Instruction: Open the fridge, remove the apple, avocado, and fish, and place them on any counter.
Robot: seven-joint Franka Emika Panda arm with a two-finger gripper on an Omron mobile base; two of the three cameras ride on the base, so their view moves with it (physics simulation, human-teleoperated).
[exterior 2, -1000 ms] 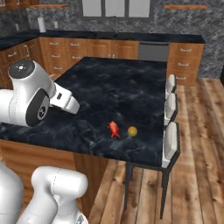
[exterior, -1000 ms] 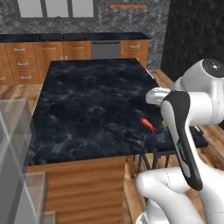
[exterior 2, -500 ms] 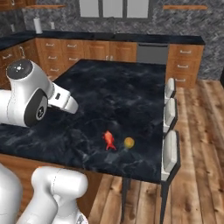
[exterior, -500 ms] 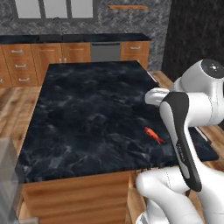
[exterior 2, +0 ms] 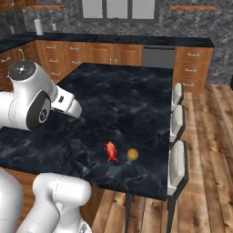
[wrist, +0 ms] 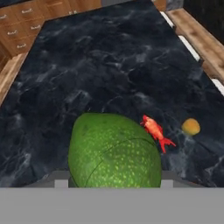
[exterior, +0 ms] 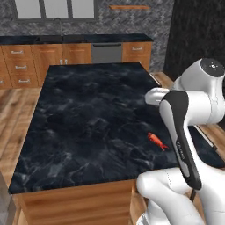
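Carrying avocado (wrist: 114, 151) in the jaws, parted wide around it, above the island counter (exterior: 88, 110). Fish (exterior 2: 110, 151) and apple (exterior 2: 132, 154) already lie there. Judgement: lower onto bare marble beside them, then release gently so it cannot roll.

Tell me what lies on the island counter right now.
On the counter lie the fish and the apple, apart. In the hand view the avocado covers the near part.
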